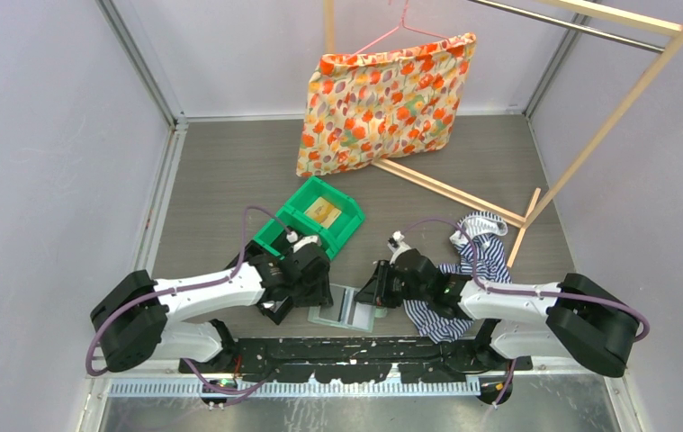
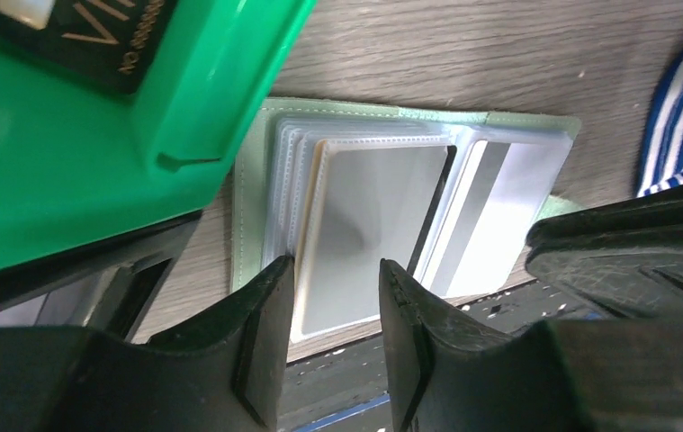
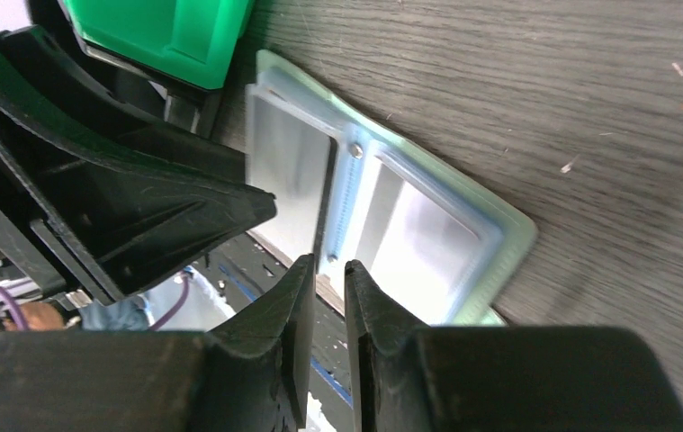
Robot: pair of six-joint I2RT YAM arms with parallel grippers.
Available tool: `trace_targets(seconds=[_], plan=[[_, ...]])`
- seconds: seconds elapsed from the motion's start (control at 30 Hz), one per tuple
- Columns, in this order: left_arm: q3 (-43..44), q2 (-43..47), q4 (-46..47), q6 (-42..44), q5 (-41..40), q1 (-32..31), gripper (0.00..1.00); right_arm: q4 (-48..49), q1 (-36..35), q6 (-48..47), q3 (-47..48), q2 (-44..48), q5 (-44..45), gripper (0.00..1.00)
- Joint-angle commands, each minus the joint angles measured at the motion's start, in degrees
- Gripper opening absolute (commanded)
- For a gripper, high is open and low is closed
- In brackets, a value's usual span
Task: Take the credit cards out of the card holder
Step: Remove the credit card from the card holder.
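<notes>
The card holder (image 1: 345, 311) lies open on the table near the front edge, its pale-green inner face and clear sleeves up (image 2: 256, 180) (image 3: 499, 234). A greyish-white card (image 2: 373, 211) sticks partly out of the left sleeves toward me; another pale card (image 2: 490, 225) sits in the right half. My left gripper (image 2: 337, 297) (image 1: 318, 301) is open, its fingers on either side of that card's near edge. My right gripper (image 3: 324, 274) (image 1: 371, 297) has its jaws almost closed at the near end of the holder's spine. A tan-gold card (image 1: 323, 211) lies in the green bin.
The bright green bin (image 1: 315, 220) (image 2: 76, 144) stands just behind the left gripper, almost touching the holder. A blue-and-white striped cloth (image 1: 477, 270) lies under the right arm. A flowered bag (image 1: 382, 103) hangs from a wooden rack (image 1: 589, 144) at the back.
</notes>
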State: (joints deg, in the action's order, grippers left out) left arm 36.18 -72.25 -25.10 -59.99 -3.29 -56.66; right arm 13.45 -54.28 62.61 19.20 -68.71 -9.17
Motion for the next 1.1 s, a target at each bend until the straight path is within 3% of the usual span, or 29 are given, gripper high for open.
trace_targets(seconds=[0.0, 0.27, 0.5, 1.07], plan=[[-1.3, -2.0, 6.2, -0.5, 2.3, -0.2, 0.4, 8.9, 0.4, 5.2, -1.6, -0.6, -1.5, 0.24], [-2.5, -2.8, 9.5, -1.4, 4.7, -0.2, 0.34, 11.5, 0.5, 7.2, -3.1, -2.0, -1.1, 0.28], [-2.9, -3.7, 10.6, -1.7, 5.9, -0.4, 0.03, 10.1, 0.7, 8.3, -4.6, -1.2, 0.4, 0.29], [-3.2, -10.6, 11.6, -7.0, 4.2, -5.2, 0.01, 2.2, 0.8, 8.6, -8.5, 7.5, 6.4, 0.3]])
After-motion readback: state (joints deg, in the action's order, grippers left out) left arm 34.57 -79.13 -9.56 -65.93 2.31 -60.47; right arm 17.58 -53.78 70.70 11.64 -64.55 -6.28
